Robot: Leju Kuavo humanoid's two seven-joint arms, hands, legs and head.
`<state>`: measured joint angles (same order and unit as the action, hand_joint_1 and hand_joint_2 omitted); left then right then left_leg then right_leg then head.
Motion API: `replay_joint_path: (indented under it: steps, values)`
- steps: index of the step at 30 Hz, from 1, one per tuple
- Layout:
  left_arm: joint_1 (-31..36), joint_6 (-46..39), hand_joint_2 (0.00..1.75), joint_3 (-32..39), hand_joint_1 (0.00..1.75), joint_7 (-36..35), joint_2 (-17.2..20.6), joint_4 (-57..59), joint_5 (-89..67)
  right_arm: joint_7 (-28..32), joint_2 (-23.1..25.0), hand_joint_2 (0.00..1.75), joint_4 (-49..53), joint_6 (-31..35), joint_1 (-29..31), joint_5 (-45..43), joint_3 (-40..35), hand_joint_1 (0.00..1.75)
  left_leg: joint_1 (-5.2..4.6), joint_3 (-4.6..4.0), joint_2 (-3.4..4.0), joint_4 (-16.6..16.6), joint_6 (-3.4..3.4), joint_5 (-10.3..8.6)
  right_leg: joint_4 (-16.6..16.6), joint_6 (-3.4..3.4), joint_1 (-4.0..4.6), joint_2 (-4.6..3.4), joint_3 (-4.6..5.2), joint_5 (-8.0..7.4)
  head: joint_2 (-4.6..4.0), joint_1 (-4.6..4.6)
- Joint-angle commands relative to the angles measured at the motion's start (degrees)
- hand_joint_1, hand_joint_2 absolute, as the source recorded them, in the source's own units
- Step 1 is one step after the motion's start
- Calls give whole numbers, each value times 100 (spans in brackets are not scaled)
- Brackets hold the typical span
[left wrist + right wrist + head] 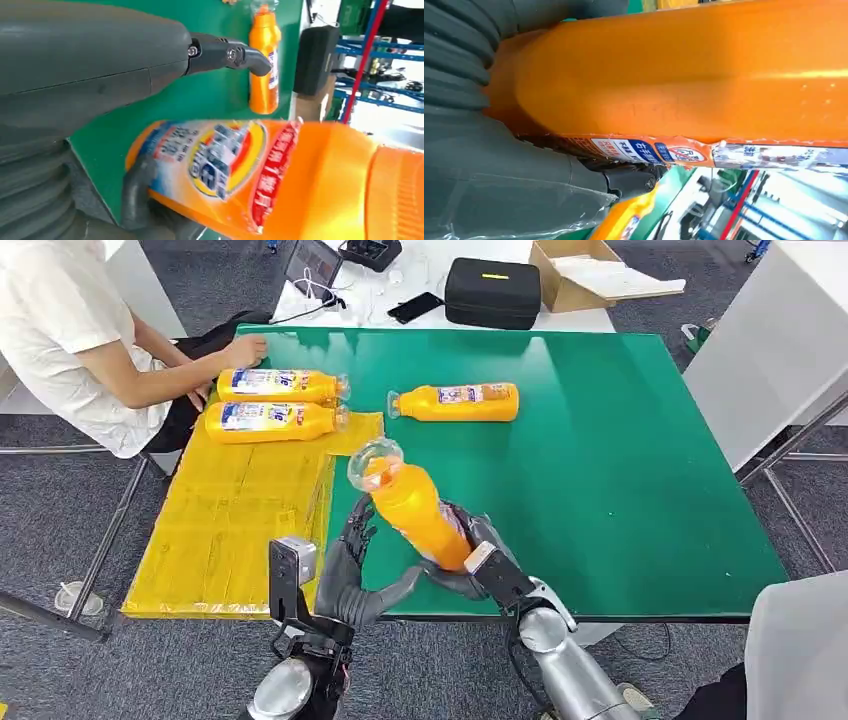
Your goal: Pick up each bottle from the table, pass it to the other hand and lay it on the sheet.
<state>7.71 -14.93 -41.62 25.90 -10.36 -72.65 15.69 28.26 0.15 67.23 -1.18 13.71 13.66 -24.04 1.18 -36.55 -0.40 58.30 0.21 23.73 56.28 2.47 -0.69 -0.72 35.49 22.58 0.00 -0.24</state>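
My right hand (482,552) grips the lower end of an orange bottle (412,508) above the table's front edge, its clear cap tilted up and away from me. The right wrist view has the bottle's orange side and label (674,75) close up. My left hand (352,575) is beside the bottle on its left with fingers spread, and its thumb (240,54) reaches to the bottle's lower end. Two more orange bottles (278,385) (270,421) lie side by side on the far end of the yellow sheet (230,530). A further bottle (462,402) lies on the green table (620,470).
A person (60,330) sits at the far left with a hand (245,348) on the table by the sheet's bottles. A black case (492,292), a cardboard box (580,275) and a phone (415,307) lie beyond the green top.
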Motion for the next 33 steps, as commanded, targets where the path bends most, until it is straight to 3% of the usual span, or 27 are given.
replay_joint_path:
  steps: [1, 5, 13, 16, 17, 18, 24, 30, 33]
  values:
    - [230, 448, 175, 131, 0, -107, 37, -184, 472, 11, -71, 175, -600, -15, 452, 339, -785, 175, -5, 25, 16, 0, 6, 9, 3, -9, -2, -7, -19, 6, 0, 0]
    - [228, 831, 175, 235, 0, -237, -35, -184, 1127, -20, -58, 175, -656, -3, 522, 455, -951, 175, -4, 12, 6, -2, 4, 3, 0, -6, -2, -1, -11, 3, 0, 0]
    - [455, 645, 175, 110, 0, 90, -144, -97, 1101, -186, -222, 175, -927, -48, 618, 540, -1111, 175, -4, 16, -3, -1, 6, 3, -1, -6, -1, 9, -14, 4, 0, 0]
    - [481, 659, 175, 84, 0, 95, -140, -133, 1133, -186, -207, 175, -1020, -59, 628, 540, -1135, 166, -2, 9, 0, -2, 4, 2, -2, -5, 0, 4, -7, 2, 2, -2]
    - [483, 655, 175, 86, 28, 98, -142, -130, 1137, -187, -201, 175, -1034, -60, 631, 539, -1136, 159, -4, 14, 0, -2, 5, 3, -2, -6, -1, 5, -12, 4, 0, -2]
    - [514, 607, 175, 82, 175, 36, -166, -32, 1175, -186, -168, 175, -1091, -61, 645, 532, -1133, 159, -2, 10, -1, -2, 4, 2, -3, -5, 0, 5, -9, 2, 0, -2]
    - [714, -258, 175, -72, 175, 354, -245, 582, 425, -235, -220, 175, -928, -59, 495, 360, -983, 155, -2, 13, -9, -4, 4, 0, -5, -6, 1, 14, -12, 4, 0, -2]
    - [775, -207, 175, -230, 175, 310, -236, 780, 283, -264, -197, 175, -910, -94, 437, 168, -801, 155, -6, 38, -12, -8, 9, 6, -7, -10, -1, 22, -36, 12, 0, -2]
    - [775, -207, 175, -230, 175, 310, -236, 780, 283, -264, -197, 175, -910, -94, 437, 168, -801, 155, -3, 7, -5, -5, 3, 0, -5, -4, -1, 8, -4, 2, 0, -2]
